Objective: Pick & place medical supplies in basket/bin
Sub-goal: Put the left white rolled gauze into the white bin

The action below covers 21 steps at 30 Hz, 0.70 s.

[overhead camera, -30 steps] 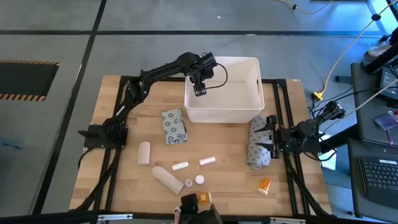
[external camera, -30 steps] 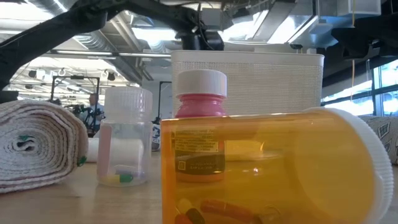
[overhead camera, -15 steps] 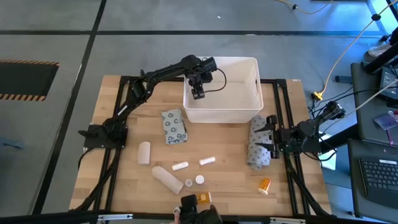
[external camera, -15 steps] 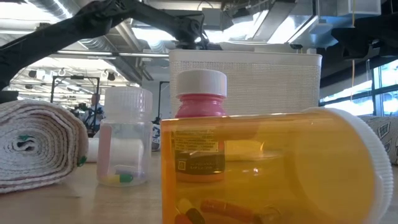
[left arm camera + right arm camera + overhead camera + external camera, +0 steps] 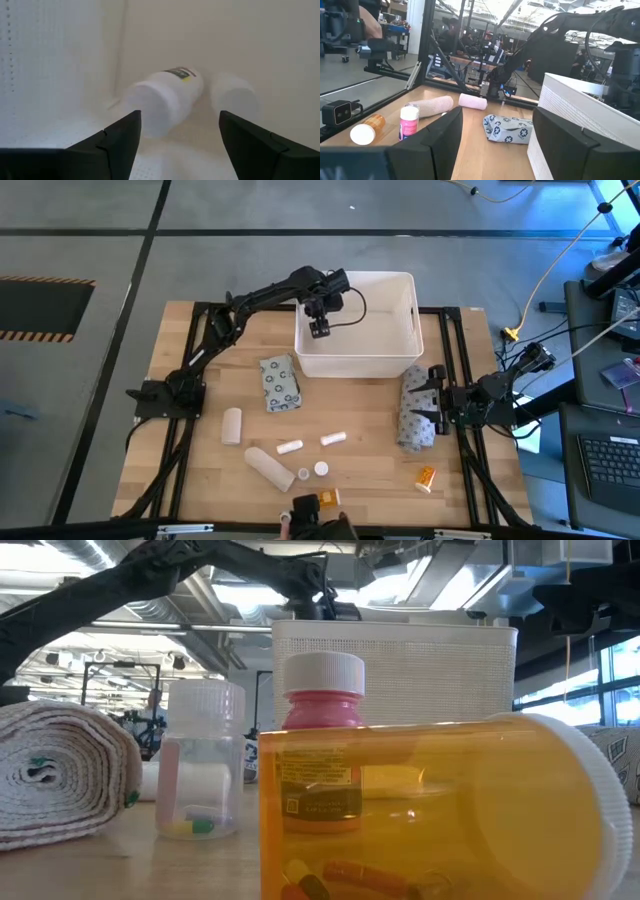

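1. At the near edge of the wooden table (image 5: 200,480), an amber plastic pill bottle with a white cap (image 5: 430,810) lies on its side right against the low camera, with a pink-filled white-capped bottle (image 5: 322,740) and a small clear bottle (image 5: 203,760) standing just behind it. A low pass by either arm here could roll the amber bottle off the edge.

2. Mid-table, several supplies are not yet collected: a grey packet printed with circles (image 5: 280,383), white cylindrical rolls (image 5: 269,466), small white bottles (image 5: 333,439) and an orange pill bottle (image 5: 426,478) towards the right edge. The round ones will likely roll if nudged rather than pinched squarely.

3. At the right edge, the right gripper (image 5: 437,402) waits with its jaws apart, empty, beside a second grey printed bundle (image 5: 415,418).

4. At the far edge, the white rectangular plastic tub (image 5: 410,335) holds a white bottle (image 5: 162,100) lying on its floor near a wall. The left gripper (image 5: 177,132) hangs inside, jaws apart and empty, over that bottle. Lifting out off-line could catch the tub's left wall and drag or tip it.
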Each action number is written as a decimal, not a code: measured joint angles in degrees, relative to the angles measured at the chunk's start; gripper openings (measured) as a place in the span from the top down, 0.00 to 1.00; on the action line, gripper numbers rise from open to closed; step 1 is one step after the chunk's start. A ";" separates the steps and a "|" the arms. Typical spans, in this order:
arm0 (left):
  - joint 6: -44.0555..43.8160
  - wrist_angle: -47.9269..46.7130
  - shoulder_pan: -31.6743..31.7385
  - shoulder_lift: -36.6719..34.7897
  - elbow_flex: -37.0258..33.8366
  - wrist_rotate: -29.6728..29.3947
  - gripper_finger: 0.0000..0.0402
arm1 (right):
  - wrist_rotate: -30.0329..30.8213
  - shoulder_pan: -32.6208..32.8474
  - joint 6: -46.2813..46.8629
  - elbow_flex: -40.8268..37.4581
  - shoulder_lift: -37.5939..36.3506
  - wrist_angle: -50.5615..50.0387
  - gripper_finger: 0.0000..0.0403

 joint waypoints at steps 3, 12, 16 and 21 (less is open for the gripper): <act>0.00 -0.29 -0.02 -1.22 0.11 -0.42 0.35 | 0.00 0.01 0.00 -0.02 0.01 0.00 0.40; 0.00 1.04 -2.74 -9.91 0.09 -1.03 0.39 | 0.00 -0.01 0.00 -0.02 -0.02 0.04 0.40; -0.02 3.46 -5.32 -15.49 0.10 -1.04 0.40 | 0.00 0.00 0.00 -0.01 -0.02 0.06 0.40; -0.69 4.75 -8.95 -21.72 0.11 -0.67 0.41 | 0.00 0.01 0.18 0.00 0.00 0.00 0.40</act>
